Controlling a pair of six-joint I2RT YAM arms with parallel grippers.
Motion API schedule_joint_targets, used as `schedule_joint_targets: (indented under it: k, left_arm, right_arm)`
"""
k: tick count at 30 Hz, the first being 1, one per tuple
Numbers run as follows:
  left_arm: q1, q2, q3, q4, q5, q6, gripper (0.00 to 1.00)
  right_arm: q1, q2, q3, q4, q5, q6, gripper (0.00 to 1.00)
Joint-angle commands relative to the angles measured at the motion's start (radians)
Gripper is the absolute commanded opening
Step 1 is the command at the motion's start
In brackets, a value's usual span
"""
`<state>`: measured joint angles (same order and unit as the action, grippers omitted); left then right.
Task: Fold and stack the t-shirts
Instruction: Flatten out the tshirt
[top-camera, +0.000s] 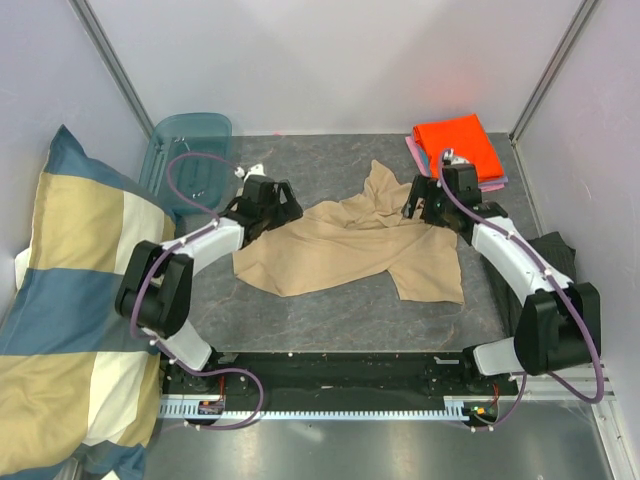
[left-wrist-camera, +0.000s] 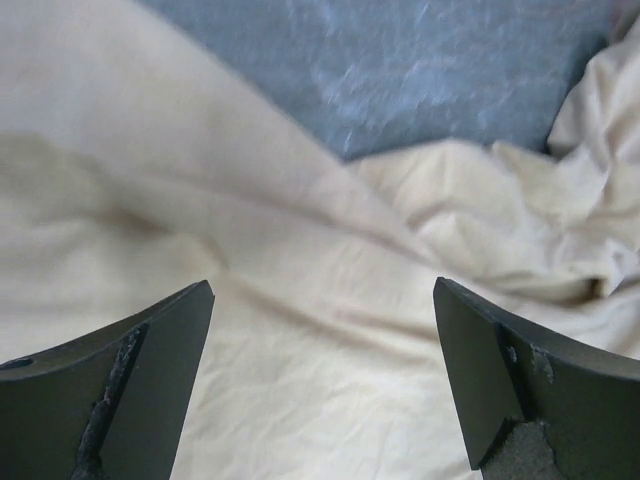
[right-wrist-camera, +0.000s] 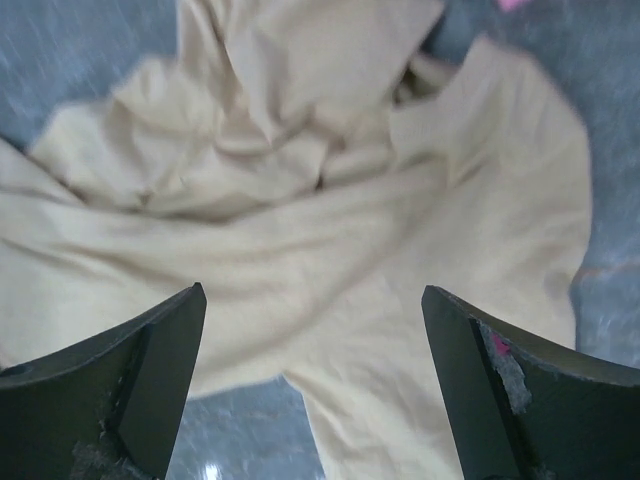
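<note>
now, the tan t-shirt (top-camera: 350, 245) lies crumpled and unfolded on the table (top-camera: 330, 320), and we judge the step in hand is to take hold of it and spread it flat. the left gripper (top-camera: 283, 212) hovers over the shirt's left edge and the right gripper (top-camera: 416, 208) over its right side, by the bunched top. both stand wide open and hold nothing.

to do this well, we would bring each pair of fingers down on a single layer at an outer edge or corner, not on the heaped folds at the shirt's top. then we would pinch firmly and draw the arms apart so the cloth tightens and the wrinkles go. we would lift little, so the soft cotton does not sag and double over.

the folded orange t-shirt (top-camera: 458, 148) sits beyond the tan shirt's upper right, close by, on a pink one (top-camera: 411, 150).

we find no brand, label or print on any shirt.
</note>
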<state>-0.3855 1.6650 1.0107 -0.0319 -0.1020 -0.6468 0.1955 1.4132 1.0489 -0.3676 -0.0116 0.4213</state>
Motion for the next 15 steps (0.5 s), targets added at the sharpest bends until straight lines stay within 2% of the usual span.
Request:
schedule_joint_targets:
  k: [1,8,15]
  left_arm:
    - [-0.001,-0.109,-0.165,0.013,0.005,-0.046,1.0]
    - [-0.006,-0.261,-0.325,-0.016,-0.048,-0.091,1.0]
    - [-0.003,-0.15,-0.282,-0.013,-0.068,-0.096,1.0]
  right_arm:
    - [0.033,-0.074,-0.102,-0.066,0.004,-0.003,0.98]
    - [0.036,-0.187,-0.271,-0.111,0.125,0.092,0.98]
    - [0.036,-0.259,-0.355,-0.119,0.099,0.114,0.98]
